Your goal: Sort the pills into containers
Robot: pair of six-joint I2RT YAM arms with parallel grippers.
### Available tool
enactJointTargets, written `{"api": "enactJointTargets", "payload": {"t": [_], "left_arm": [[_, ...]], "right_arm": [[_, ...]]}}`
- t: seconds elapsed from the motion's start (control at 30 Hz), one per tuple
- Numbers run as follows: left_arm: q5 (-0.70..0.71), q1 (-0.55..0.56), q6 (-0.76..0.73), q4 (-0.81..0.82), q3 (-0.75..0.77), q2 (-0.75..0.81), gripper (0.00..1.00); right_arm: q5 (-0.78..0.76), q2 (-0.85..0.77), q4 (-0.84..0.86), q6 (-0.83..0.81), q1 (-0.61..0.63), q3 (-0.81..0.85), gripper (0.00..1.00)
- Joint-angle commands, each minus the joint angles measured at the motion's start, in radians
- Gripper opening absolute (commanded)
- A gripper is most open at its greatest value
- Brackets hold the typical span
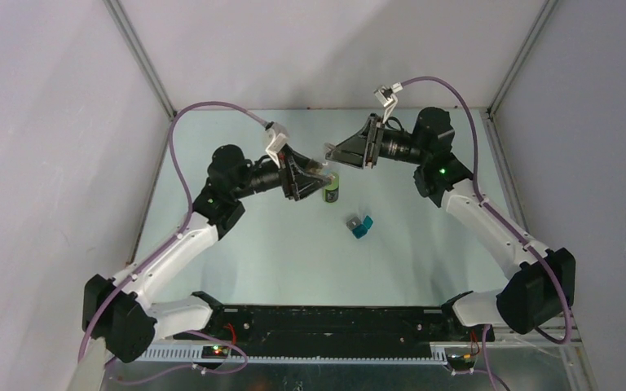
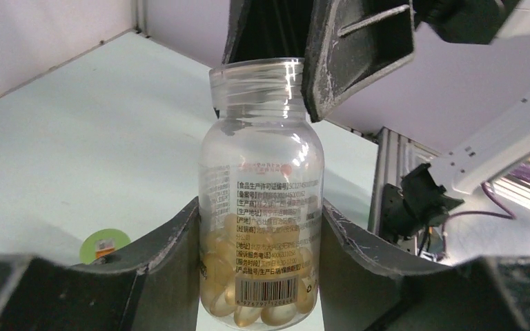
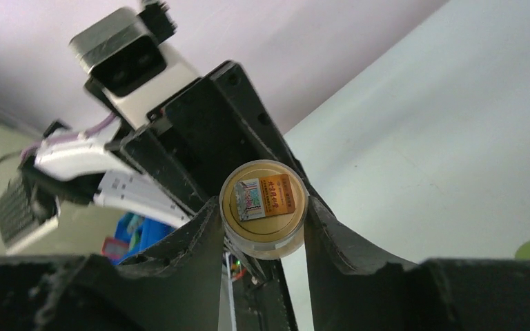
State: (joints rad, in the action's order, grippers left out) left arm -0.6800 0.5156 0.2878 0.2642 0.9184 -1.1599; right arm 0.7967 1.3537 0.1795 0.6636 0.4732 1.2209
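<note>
My left tool is clamped on the clear pale bottle; it's upright, mouth capped, golden capsules pooled at the bottom; my right tool is pinched on the orange-labelled cap, one finger right at the bottle's rim; the dark bottle with the lime-green top stands on the surface just beside the left tool; a small teal object lies near it.
</note>
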Motion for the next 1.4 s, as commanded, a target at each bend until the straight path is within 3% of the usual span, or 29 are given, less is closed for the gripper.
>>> {"api": "enactJointTargets", "payload": {"t": [0.0,0.5,0.67,0.77,1.0,1.2,1.37], "left_arm": [[-0.074,-0.008,-0.026,0.015,0.029,0.042,0.0],[-0.25,-0.008,-0.228,-0.189,0.084,0.036,0.0],[-0.217,-0.007,-0.234,-0.195,0.082,0.038,0.0],[-0.151,-0.006,-0.277,-0.246,0.078,0.045,0.0],[0.016,0.034,-0.398,-0.363,0.044,0.029,0.0],[0.158,0.132,-0.46,-0.376,0.005,-0.036,0.0],[0.198,0.195,-0.436,-0.314,-0.027,-0.112,0.0]], "right_arm": [[0.296,-0.017,0.169,-0.075,-0.037,0.018,0.32],[0.375,0.005,0.259,0.13,-0.093,0.02,0.31],[0.304,-0.016,0.12,0.075,-0.112,0.02,0.28],[0.099,-0.055,-0.046,-0.029,-0.147,0.02,0.28],[-0.552,-0.093,-0.506,-0.164,-0.175,0.005,0.31],[-0.849,-0.115,-0.578,-0.201,-0.174,-0.182,0.35],[-0.952,-0.065,-0.568,-0.204,-0.17,-0.289,0.36]]}}
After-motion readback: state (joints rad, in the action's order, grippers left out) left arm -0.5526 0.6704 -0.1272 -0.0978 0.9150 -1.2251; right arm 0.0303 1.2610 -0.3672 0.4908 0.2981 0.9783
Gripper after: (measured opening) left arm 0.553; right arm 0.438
